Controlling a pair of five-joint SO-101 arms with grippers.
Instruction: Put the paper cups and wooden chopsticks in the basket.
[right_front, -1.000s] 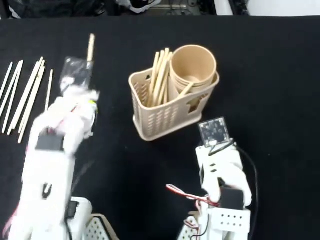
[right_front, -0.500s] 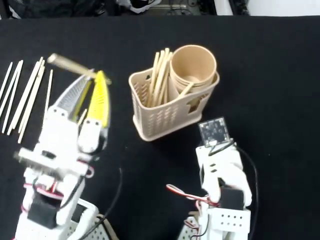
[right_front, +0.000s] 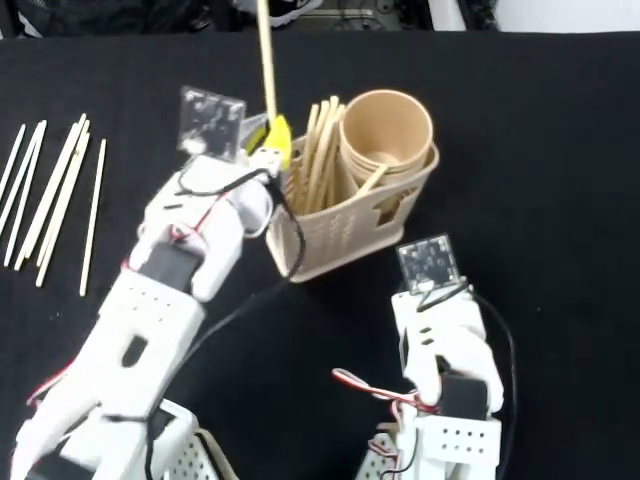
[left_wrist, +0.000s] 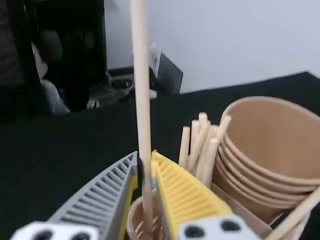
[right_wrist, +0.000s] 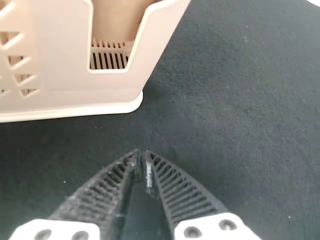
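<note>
**Operator:** Item one, change. My left arm has swung from above the loose chopsticks at the table's left side across to the basket. The stick it carries lay slanted half a second ago and now stands upright.

**Inspector:** Condition of the left fingers?

**Operator:** My left fingers are pinching one wooden chopstick low on its length, the grey finger and the yellow finger pressing from either side. They sit at the basket's left end, beside the standing chopsticks already in that compartment. I cannot tell whether the held stick's lower tip is inside the basket.

**Inspector:** Cups?

**Operator:** The paper cups are nested in one upright stack in the basket's other end, mouth up.

**Inspector:** Right side?

**Operator:** My right fingers are pressed together with nothing between them. They are low over the black table, near the basket's front wall but apart from it.

**Inspector:** Outstanding items?

**Operator:** The loose chopsticks lie flat on the table, well left of the basket.
</note>
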